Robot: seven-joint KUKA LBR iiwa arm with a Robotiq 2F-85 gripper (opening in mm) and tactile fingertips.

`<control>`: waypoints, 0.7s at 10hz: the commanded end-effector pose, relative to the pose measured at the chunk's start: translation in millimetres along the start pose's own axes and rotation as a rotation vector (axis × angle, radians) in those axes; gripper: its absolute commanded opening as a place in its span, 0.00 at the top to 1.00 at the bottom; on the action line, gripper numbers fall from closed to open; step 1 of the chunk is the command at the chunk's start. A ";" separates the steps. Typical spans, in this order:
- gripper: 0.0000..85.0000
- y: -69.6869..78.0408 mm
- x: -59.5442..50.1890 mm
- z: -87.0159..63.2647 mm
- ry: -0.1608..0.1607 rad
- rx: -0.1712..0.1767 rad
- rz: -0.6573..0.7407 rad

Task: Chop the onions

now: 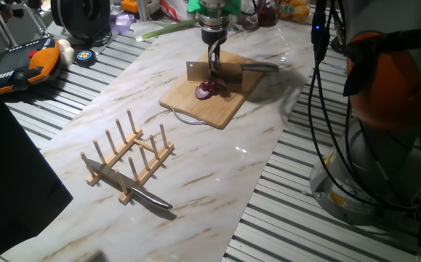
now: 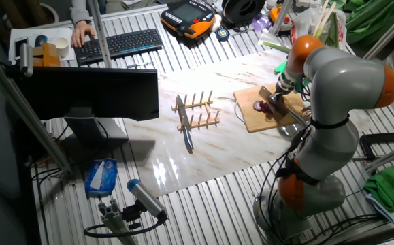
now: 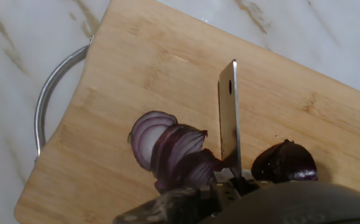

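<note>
A purple-red onion (image 1: 209, 89) lies cut on a wooden cutting board (image 1: 228, 109). In the hand view, several slices (image 3: 167, 149) lean left of the blade and an uncut end piece (image 3: 284, 163) lies to its right. My gripper (image 1: 213, 61) is shut on a cleaver-like knife (image 1: 225, 70), whose handle (image 1: 262, 67) points right. The blade (image 3: 229, 115) stands edge-down in the onion, between slices and end piece. The other fixed view shows the gripper (image 2: 279, 90) over the onion (image 2: 259, 106) on the board (image 2: 251, 121).
A wooden peg rack (image 1: 126, 156) with a second knife (image 1: 150, 198) stands in front of the board. The board has a metal loop handle (image 3: 46, 99). The robot base (image 1: 374, 160) is at right. Clutter lines the back edge (image 1: 145, 25).
</note>
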State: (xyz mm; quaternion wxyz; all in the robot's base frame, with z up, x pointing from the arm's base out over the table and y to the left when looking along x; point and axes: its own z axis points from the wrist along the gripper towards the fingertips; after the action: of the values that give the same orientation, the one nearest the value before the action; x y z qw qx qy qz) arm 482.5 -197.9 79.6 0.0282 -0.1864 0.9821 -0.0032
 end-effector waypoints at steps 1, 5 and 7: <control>0.99 0.4 0.5 0.1 -0.002 0.000 0.001; 0.99 1.8 2.3 -5.9 -0.004 -0.009 0.013; 0.99 2.4 1.6 -5.8 -0.001 -0.005 0.015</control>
State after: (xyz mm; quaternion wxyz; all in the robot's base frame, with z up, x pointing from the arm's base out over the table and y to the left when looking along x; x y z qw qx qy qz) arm 479.9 -196.3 84.6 0.0281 -0.1794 0.9834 -0.0004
